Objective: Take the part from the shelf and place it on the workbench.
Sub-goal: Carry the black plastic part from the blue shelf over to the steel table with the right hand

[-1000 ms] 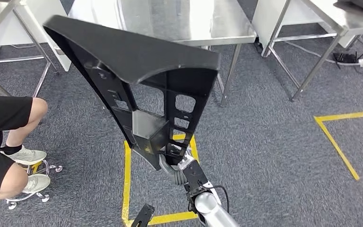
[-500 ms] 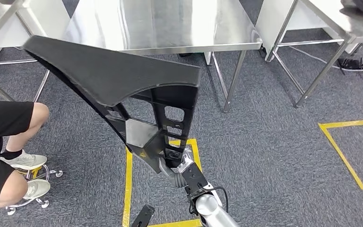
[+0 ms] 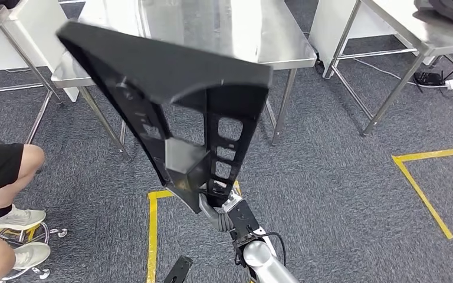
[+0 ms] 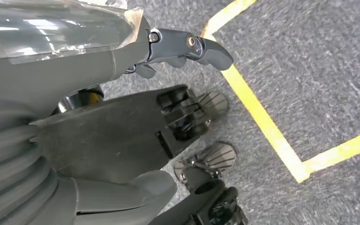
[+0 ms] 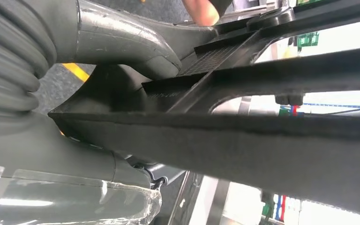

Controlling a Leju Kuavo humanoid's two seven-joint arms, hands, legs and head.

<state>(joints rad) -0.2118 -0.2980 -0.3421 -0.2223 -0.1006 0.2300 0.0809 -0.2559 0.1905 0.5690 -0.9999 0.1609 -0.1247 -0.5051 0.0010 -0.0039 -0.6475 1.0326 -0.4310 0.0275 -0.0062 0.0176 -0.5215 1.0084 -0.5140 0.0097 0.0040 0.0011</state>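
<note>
At the far left a seated person's leg (image 3: 3,171) and pale shoes rest on a stool base over the grey carpet (image 3: 342,194). Just right of that, the large black part (image 3: 171,100) is raised in the air in front of the steel workbench (image 3: 212,29), its wide end up and its narrow end down. The right hand (image 3: 221,212) grips that narrow lower end, thumb and fingers wrapped around it; in the right wrist view the thumb (image 5: 122,42) presses on the ribbed frame. Yellow floor tape (image 3: 152,236) lies below. The left hand (image 4: 187,47) hangs over the carpet, fingers open and extended, holding nothing.
</note>
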